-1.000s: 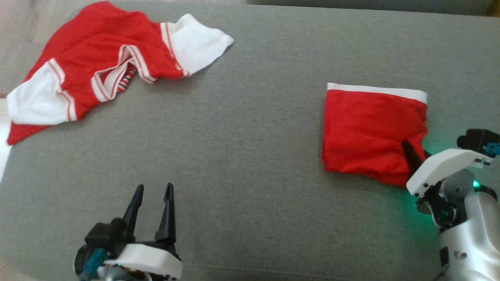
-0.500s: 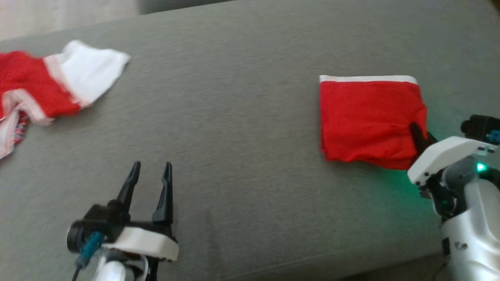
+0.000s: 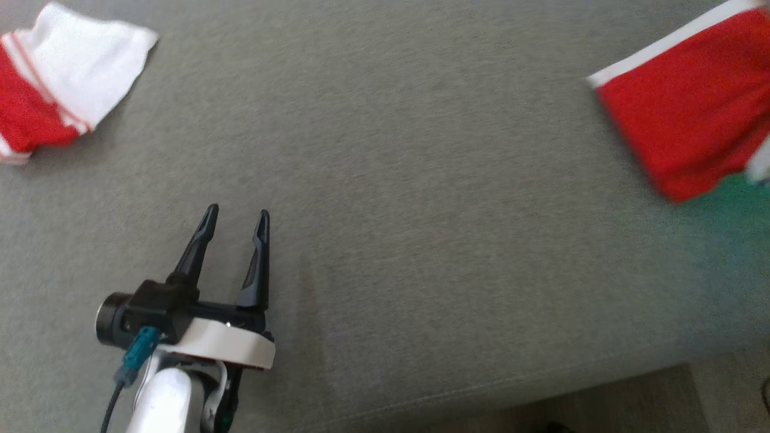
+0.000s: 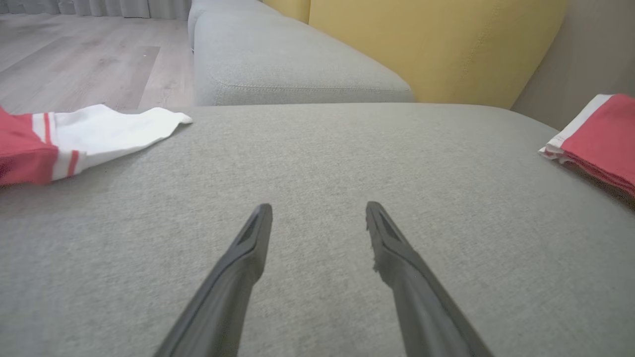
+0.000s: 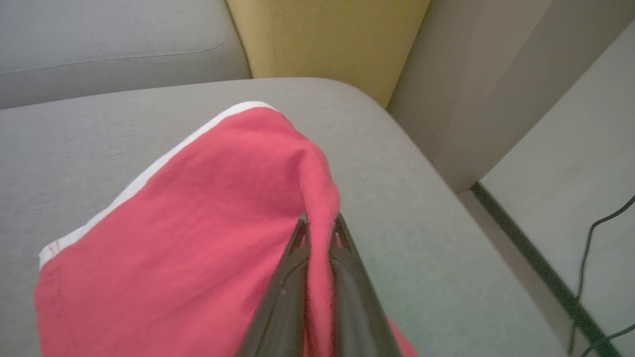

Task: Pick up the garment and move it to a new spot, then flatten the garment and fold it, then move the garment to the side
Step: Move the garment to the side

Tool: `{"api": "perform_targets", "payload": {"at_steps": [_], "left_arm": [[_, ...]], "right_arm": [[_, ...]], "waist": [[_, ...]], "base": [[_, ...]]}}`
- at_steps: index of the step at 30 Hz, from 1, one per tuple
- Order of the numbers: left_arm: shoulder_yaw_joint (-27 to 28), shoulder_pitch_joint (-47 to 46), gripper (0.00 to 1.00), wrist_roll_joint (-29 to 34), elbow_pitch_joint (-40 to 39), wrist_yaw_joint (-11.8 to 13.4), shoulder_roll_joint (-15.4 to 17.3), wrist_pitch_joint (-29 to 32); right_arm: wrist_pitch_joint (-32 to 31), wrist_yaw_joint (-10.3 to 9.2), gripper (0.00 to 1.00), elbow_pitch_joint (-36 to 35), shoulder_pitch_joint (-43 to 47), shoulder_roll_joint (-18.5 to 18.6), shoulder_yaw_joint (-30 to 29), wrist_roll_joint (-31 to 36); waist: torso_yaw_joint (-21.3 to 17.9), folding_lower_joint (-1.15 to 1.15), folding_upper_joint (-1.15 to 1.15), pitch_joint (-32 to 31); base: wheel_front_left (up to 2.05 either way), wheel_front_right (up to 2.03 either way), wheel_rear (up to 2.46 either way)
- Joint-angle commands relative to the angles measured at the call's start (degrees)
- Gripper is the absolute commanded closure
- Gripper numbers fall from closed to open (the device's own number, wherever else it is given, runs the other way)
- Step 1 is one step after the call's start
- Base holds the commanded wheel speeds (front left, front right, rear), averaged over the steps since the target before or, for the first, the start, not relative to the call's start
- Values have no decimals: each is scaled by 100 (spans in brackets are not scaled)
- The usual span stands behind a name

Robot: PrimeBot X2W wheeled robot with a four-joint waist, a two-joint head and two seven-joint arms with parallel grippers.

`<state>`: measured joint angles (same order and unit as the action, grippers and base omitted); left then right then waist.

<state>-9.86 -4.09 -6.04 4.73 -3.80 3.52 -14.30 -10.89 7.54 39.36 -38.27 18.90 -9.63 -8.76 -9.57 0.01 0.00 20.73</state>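
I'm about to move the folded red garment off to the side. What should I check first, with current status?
1. Right gripper shut on the folded red garment: ok.
2. Fold intact: cannot tell, lower layers hidden.
3. Left gripper open, apart from it: ok.
4. Red-and-white garment lies far off: ok.
5. Bare grey cushion beside the folded garment: ok.

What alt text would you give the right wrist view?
The right claw is shut on a pinched-up edge of the folded red garment, white band along one side, on a grey sofa cushion. A yellow backrest stands behind; a dark cable hangs against the pale wall at right.
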Motion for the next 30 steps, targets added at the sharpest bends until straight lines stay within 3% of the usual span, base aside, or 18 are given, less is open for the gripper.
{"api": "perform_targets", "payload": {"at_steps": [1,7,11,12,13,21,26,30], "left_arm": [[177,-34,0,69,-274,1,74,-70],[241,137,0,95,-459,28,122,-70],[249,174,0,94,-528,37,115,-70],[258,175,0,88,-544,45,110,-70],[266,174,0,84,-558,54,106,-70],[264,161,0,4,-533,96,44,-70],[307,193,0,-130,-456,147,-2,-70],[373,322,0,-287,-357,207,-34,-70]], "right_arm": [[105,-5,100,50,-401,447,-129,272],[291,-5,100,742,-1041,1054,-980,1144],[326,-5,100,1057,-1216,1225,-1425,1531],[365,-5,61,1118,-1254,1257,-1546,1686],[434,-5,0,1152,-1284,1276,-1644,1847],[1357,-5,0,1105,-1301,982,-1974,2904],[2108,-5,0,888,-1069,616,-1866,2998],[2413,-5,0,433,-557,59,-1674,2863]], "waist": [[407,-1,0,360],[761,-1,0,609],[848,-1,0,671],[857,-1,0,683],[861,-1,0,690],[713,-1,0,330],[631,-1,0,-136],[637,-1,0,-644]], "base": [[0,0,0],[0,0,0],[0,0,0],[0,0,0],[0,0,0],[0,0,0],[0,0,0],[0,0,0]]}}
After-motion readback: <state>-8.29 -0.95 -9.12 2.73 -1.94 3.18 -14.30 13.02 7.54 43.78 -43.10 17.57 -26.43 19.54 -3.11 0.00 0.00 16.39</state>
